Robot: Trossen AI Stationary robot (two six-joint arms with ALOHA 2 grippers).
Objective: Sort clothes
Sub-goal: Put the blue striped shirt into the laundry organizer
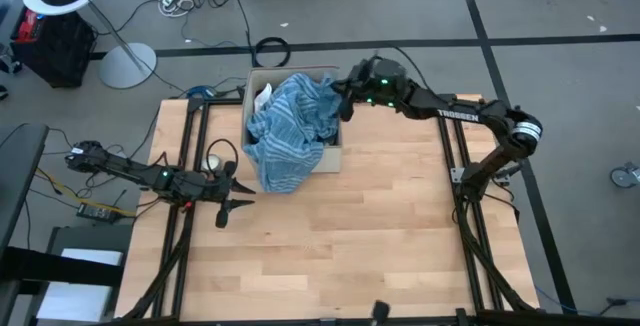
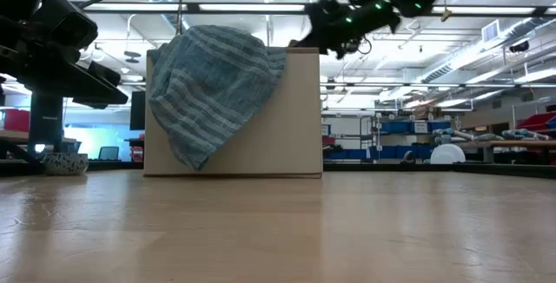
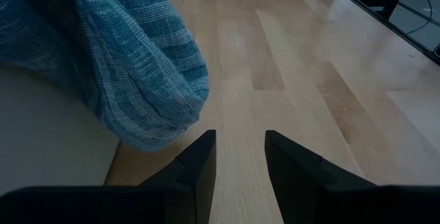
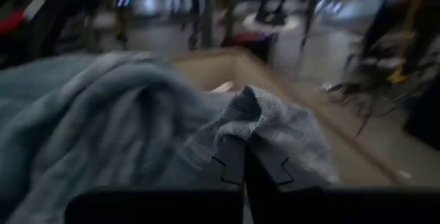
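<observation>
A blue-white striped shirt is heaped in the tan cardboard box, and its lower part hangs over the box's near wall onto the table. The low view shows it draped down the box front. My right gripper is above the box's right rim and shut on the shirt. My left gripper lies low over the table to the left of the box's near corner, open and empty. The hanging shirt is just ahead of it. My right gripper pinches a raised fold of the striped shirt between its two shut fingers. It comes from the table's right side, over the box's rim. The fold stands up at the fingertips, and the rest of the shirt lies slack in the box.
The box stands at the table's far middle. Bare wooden table stretches near and right of it. Black frame rails run along both table sides. Cables and a lamp stand lie on the floor beyond.
</observation>
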